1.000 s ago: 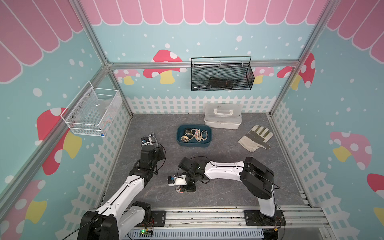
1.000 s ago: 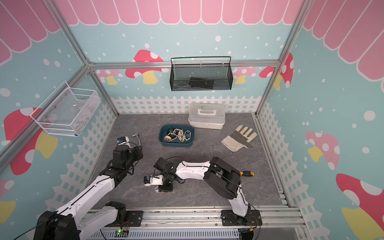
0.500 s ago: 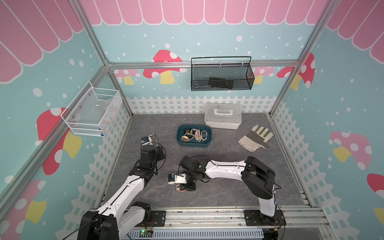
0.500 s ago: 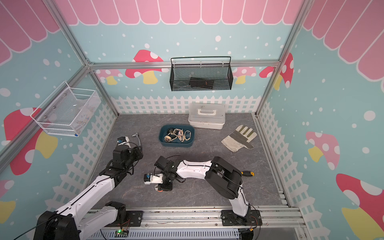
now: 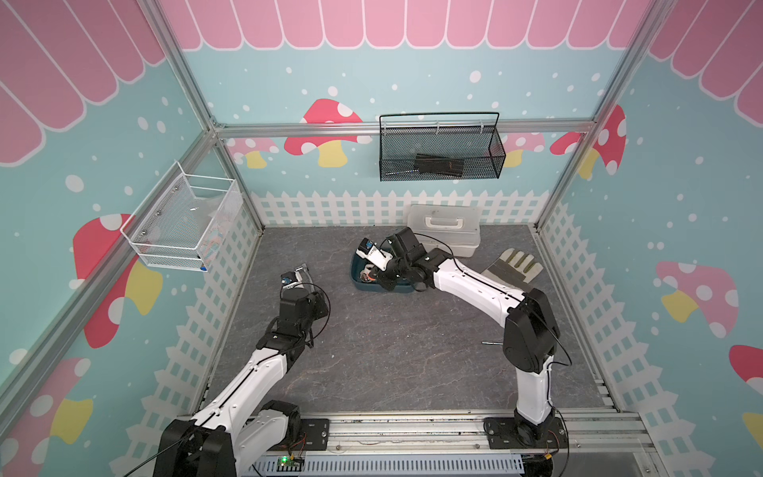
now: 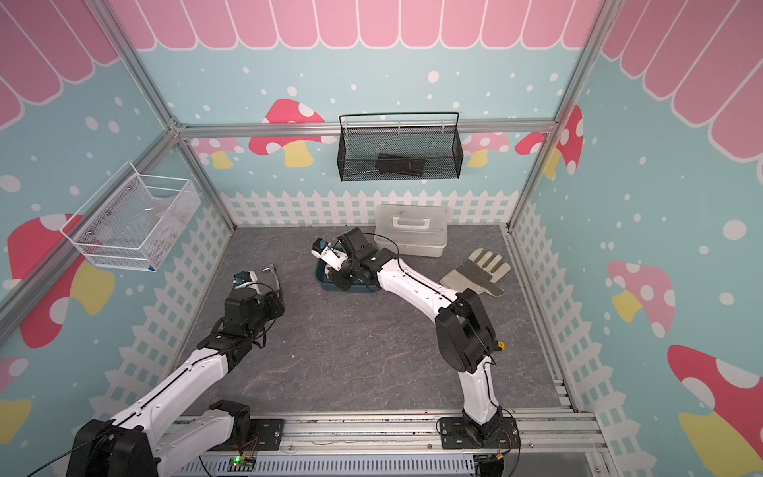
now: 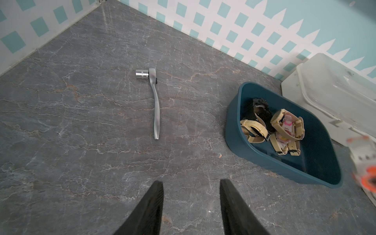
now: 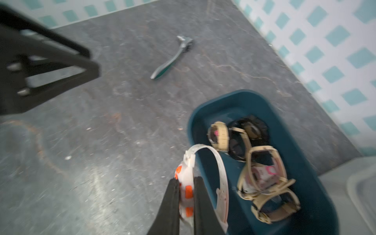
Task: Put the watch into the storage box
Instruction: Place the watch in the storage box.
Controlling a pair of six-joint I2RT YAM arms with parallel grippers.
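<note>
Looks like a robotics lab cell: boxed by an aluminium frame (image 5: pixel 264 133), lined inside that frame with mushroom-print wall panels (image 5: pixel 413 74), fitted along the frame's front with a rail (image 5: pixel 413 429) carrying two robot arms (image 5: pixel 475 285).

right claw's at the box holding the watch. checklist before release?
1. Grip: right claw shut on the watch: ok.
2. Watch fully over the storage box: cannot tell; the body looks level with the rim, the strap hangs over the inside.
3. Bare floor in the box beside the other watches: ok.
4. The left claw open, empty, apart from the box: ok.
5. The wrench lies apart from the box: ok.
</note>
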